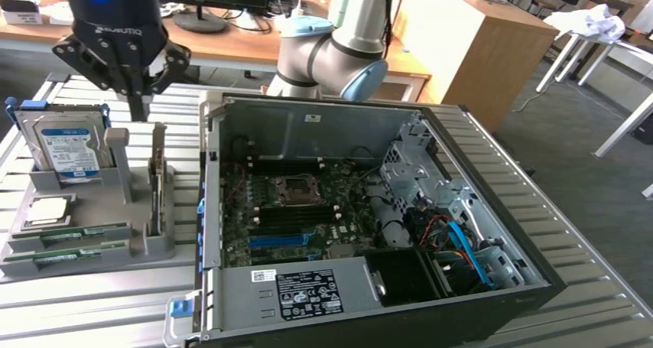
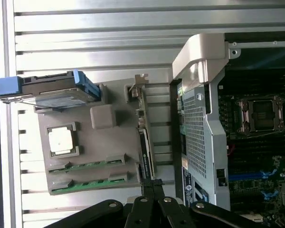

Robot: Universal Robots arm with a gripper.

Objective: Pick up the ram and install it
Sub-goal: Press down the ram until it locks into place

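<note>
Counting two ram sticks: first ram stick (image 1: 87,233), next to the CPU (image 1: 49,210), and second ram stick (image 1: 72,256), at the outer edge of the holder (image 1: 158,245). Seated on edge in slots of that holder, at the exterior view's left, beside the open case (image 1: 306,130). Long axes parallel, running roughly across the exterior view, one end of each toward the case. Thin, narrow green boards, chips too small to make out. Untouched by the gripper.

From the wrist: same pair, first ram stick (image 2: 85,166) and second ram stick (image 2: 83,185), green strips side by side in the grey plastic.

Gripper (image 1: 138,94) hanging well above the holder, nearer the hard drive (image 1: 66,145) and the upright card (image 1: 158,180) than the sticks. Fingers pinched fully together, tip to tip, nothing between them. In the wrist view, gripper (image 2: 152,187) closed likewise, with black linkages, over one end of the upright card (image 2: 145,137).

Rest of the holder, matte grey, blocky:
- one hard drive, silver with a white-blue label, standing upright in a blue bracket
- one CPU, square, shiny metal lid, lying flat
- one upright card, standing on edge

One case, black outside, bare grey sheet metal inside, lying open side up. One CPU socket (image 1: 296,189) on the motherboard, with long dark slots and a blue slot (image 1: 277,239) just beside it. Exact slot count not readable.

All on a ribbed aluminium table (image 1: 102,302).
</note>
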